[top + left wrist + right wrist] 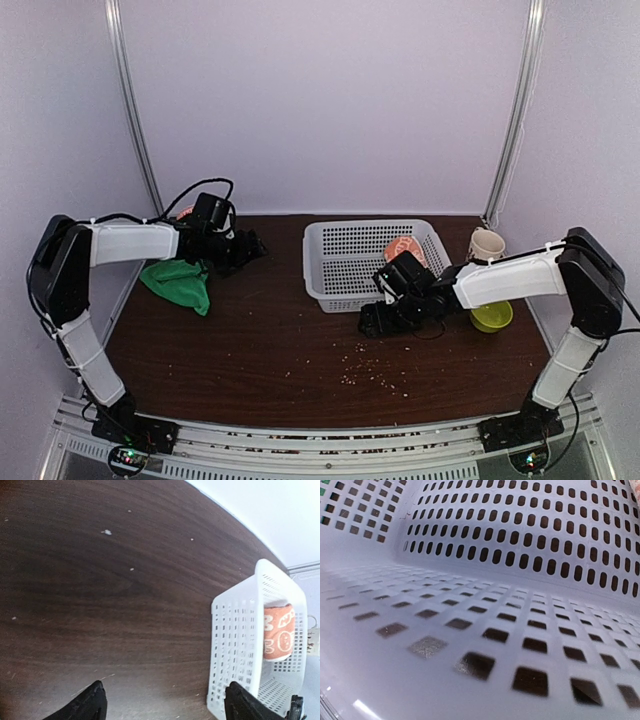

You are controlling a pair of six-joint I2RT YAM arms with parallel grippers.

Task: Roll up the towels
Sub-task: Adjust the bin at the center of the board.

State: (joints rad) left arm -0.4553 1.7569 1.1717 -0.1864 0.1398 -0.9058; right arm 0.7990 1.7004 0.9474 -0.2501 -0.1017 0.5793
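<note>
The peach towel with the bunny print is lying rolled up inside the white basket, toward its far right corner, so that half of the job is looking done. The green towel is lying in a crumpled heap on the dark table, at the left, just under the left forearm and not rolled at all. The left gripper is hovering over bare wood beyond the green towel, pointing toward the basket, its two fingers standing wide apart with nothing between them. The right gripper is sitting low at the basket's near side, its camera looking into the holed plastic. Its fingers are not showing in that view and the overhead view is too dark, so I cannot tell how they are standing. The step in hand is likely the left gripper's reach for the basket's left rim. The next move is calling for the left gripper to close on that rim.
</note>
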